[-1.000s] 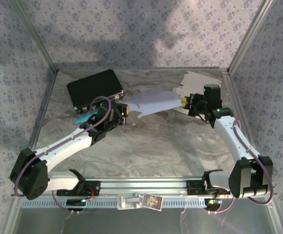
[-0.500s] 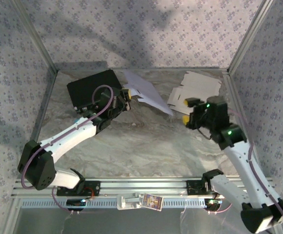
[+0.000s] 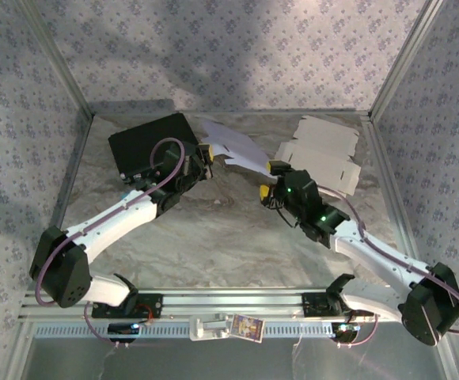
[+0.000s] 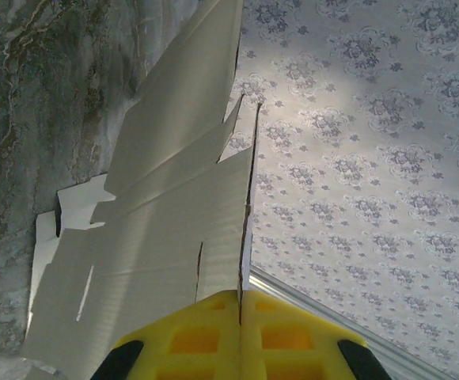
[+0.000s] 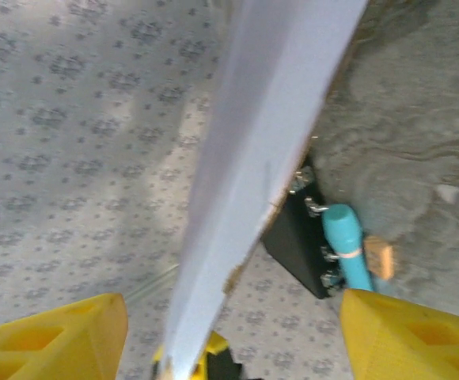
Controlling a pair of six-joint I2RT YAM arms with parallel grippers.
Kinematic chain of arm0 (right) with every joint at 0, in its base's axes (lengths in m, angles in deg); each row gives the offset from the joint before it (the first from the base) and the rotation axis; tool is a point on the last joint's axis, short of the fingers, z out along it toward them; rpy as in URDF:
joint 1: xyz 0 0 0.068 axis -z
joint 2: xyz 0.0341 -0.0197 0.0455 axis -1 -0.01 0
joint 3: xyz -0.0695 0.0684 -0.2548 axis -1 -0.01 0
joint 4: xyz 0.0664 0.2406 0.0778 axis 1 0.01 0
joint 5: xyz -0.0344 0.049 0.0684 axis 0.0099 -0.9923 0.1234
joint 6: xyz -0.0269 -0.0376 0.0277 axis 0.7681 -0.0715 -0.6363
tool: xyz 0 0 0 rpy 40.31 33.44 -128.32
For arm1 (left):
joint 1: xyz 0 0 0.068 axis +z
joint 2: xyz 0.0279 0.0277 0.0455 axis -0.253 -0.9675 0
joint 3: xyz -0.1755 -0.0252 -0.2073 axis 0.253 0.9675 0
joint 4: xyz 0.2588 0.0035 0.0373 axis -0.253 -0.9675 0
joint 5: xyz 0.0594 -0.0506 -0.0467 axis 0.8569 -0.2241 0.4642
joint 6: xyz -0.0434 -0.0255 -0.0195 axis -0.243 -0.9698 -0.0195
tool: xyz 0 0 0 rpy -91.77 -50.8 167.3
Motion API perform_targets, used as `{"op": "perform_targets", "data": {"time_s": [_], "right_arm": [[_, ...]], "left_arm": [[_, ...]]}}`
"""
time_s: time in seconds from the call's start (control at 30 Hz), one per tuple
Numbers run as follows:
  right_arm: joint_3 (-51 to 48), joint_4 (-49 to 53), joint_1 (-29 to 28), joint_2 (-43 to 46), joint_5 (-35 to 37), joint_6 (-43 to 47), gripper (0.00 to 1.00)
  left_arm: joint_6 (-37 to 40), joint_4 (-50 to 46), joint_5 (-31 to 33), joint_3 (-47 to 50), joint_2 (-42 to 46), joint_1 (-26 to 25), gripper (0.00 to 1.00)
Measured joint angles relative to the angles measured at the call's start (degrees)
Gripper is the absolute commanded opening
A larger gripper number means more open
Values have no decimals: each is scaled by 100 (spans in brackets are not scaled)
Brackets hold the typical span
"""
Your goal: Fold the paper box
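Your left gripper (image 3: 206, 153) is clenched on one edge of the flat white die-cut cardboard box blank (image 3: 233, 149), holding it tilted above the table beside the black latched case (image 3: 150, 141). Your right gripper (image 3: 271, 179) stands spread, and the sheet's far edge passes between its fingers unpinched. Expect the blank to be light, thin and easily creased, so grasp it close to an edge beside a score line. The case is shut and its contents are hidden, and the unfolded blank holds nothing.
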Motion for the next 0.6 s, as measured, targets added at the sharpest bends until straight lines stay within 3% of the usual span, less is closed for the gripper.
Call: {"op": "perform_targets", "data": {"time_s": [0.33,0.6], "right_arm": [[0,-1130,387,-632,-120,-15,45],[2,-1502,599,-719,-402,7,33]], "left_arm": [[4,-4,-15,0,2,-2,0],[4,-7,-17,4,26,-4,0]]}}
